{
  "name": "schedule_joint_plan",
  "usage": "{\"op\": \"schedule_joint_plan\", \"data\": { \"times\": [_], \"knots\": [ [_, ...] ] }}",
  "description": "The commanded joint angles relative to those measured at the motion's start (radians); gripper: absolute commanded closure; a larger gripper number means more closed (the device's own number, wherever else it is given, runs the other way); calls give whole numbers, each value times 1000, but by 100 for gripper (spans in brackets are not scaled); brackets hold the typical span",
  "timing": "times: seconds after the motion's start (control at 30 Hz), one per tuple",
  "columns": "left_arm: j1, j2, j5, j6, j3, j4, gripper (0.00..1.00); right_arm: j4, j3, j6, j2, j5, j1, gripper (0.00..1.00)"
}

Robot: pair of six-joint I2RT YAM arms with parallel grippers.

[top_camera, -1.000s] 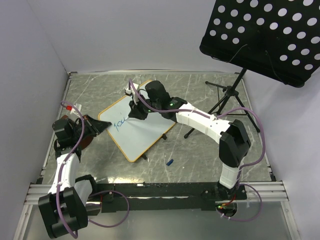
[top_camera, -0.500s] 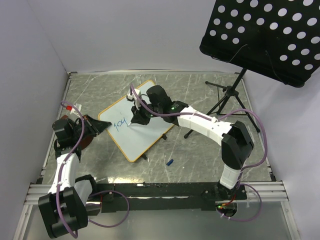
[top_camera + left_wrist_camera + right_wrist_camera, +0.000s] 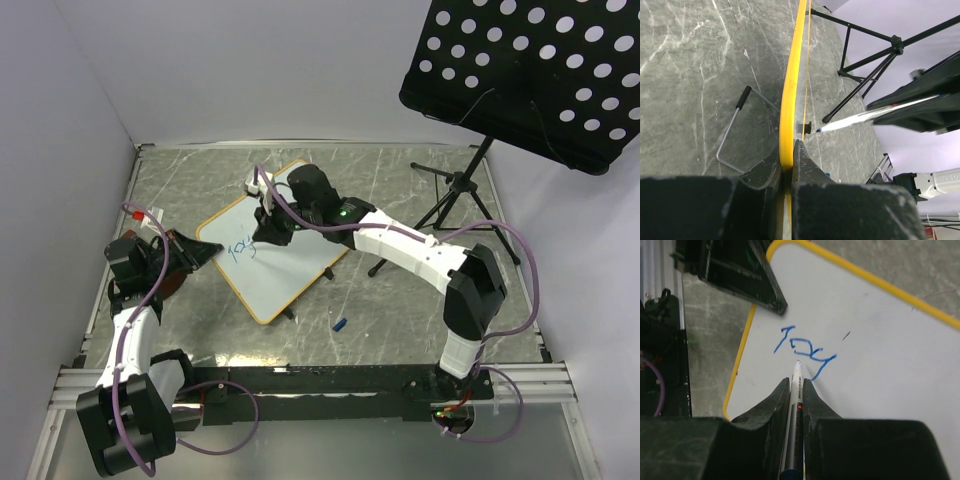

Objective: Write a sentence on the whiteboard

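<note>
The whiteboard [image 3: 290,272] lies tilted on the table, white with a yellow-orange frame. One blue word, roughly "joy" [image 3: 240,249], is written near its left end; it also shows in the right wrist view [image 3: 805,352]. My left gripper [image 3: 203,251] is shut on the board's left corner; in the left wrist view the jaws [image 3: 788,155] pinch the yellow frame [image 3: 790,95] edge-on. My right gripper [image 3: 268,228] is shut on a marker [image 3: 796,405]. Its tip sits at the board by the word's last letter. The marker also shows in the left wrist view [image 3: 865,116].
A black perforated music-stand panel [image 3: 530,70] hangs over the back right, its tripod legs [image 3: 448,203] standing right of the board. A small blue cap [image 3: 340,324] lies on the table near the board's front corner. A wire foot [image 3: 730,135] sticks out under the board.
The blue word has gained its last letter over the past second. The right gripper with the marker dipped toward the near side, then moved back slightly left. The left gripper has not moved.
</note>
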Motion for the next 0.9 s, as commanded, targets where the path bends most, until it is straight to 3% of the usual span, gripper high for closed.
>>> {"op": "schedule_joint_plan", "data": {
  "times": [0.0, 0.87],
  "knots": [
    [-4, -5, 0, 95, 15, 46, 99, 8, 53, 13, -51, -17, -11, 100],
    [-3, -4, 0, 92, 13, 54, 99, 87, -197, -53, -209, -178, -88, 100]
  ]
}}
